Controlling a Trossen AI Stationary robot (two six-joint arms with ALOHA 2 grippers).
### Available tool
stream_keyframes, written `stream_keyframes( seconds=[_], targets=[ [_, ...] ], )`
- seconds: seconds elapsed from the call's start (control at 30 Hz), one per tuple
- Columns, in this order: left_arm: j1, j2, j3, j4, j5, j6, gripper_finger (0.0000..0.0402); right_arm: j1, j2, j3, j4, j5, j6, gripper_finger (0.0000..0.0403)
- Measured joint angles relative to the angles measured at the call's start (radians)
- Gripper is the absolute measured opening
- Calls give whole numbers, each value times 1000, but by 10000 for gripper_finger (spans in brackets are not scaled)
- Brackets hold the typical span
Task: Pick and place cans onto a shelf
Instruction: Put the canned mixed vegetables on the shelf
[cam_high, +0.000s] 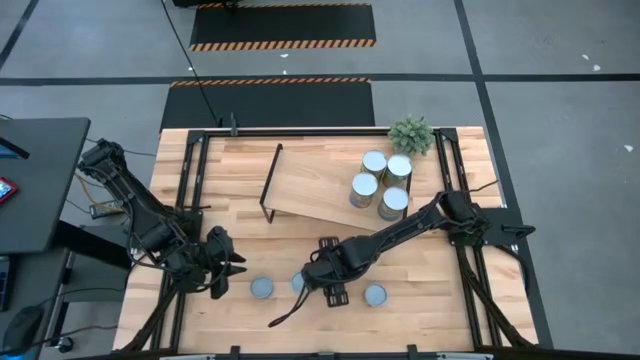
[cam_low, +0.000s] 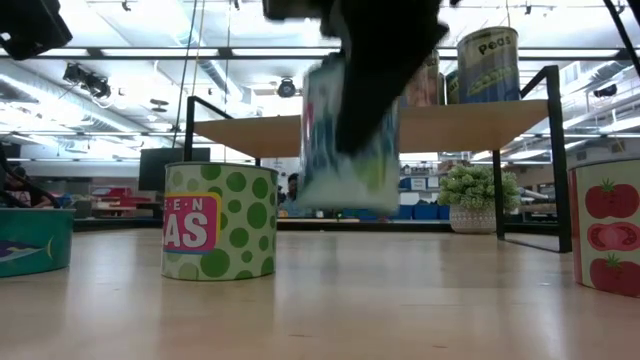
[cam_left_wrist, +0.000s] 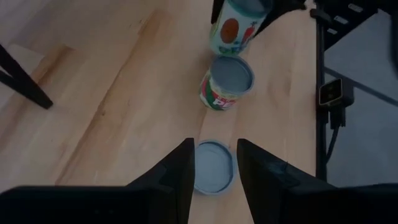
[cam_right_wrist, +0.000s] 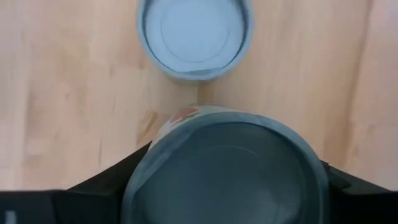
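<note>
The shelf (cam_high: 310, 185) stands mid-table with several cans (cam_high: 380, 182) on its right end. My right gripper (cam_high: 318, 278) is shut on a can with a white, blue and green label (cam_low: 350, 150), above the table near the front edge. A green peas can (cam_high: 262, 288) stands just left of it and another can (cam_high: 375, 294) to its right. My left gripper (cam_left_wrist: 213, 171) is open. Its fingers are high up and to the left of a low flat can (cam_left_wrist: 213, 165), which rests on its base. My right gripper pinches the can's round side wall (cam_right_wrist: 155, 146) between its two fingers (cam_right_wrist: 99, 186), which come from above, pointing down. The can's grey-blue top (cam_right_wrist: 224, 168) faces the wrist. The can is lifted clear of the table (cam_low: 350, 205), slightly tilted.
A small potted plant (cam_high: 411, 134) stands at the far right corner. Black frame rails (cam_high: 190, 190) run along both sides of the table. In the low view a tomato can (cam_low: 605, 225) stands right and a flat fish can (cam_low: 30, 240) left.
</note>
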Motion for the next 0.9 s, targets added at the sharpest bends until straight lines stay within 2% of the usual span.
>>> stream_keyframes(
  seconds=[0.13,0.3,0.43,0.73,0.9],
  targets=[
    [2,0,0,-4,-21,-11,141,-9,-22,63,-70,-5,-4,283],
    [32,0,0,-10,-20,-1,186,-24,-33,213,-174,-3,-19,283],
    [59,0,0,-1,-20,33,206,-47,-34,325,-239,-3,-54,283],
    [94,0,0,-1,14,36,198,-154,-34,507,-416,0,-111,282],
    [95,0,0,-1,46,35,195,-238,-43,535,-442,-7,-147,282]
  ],
)
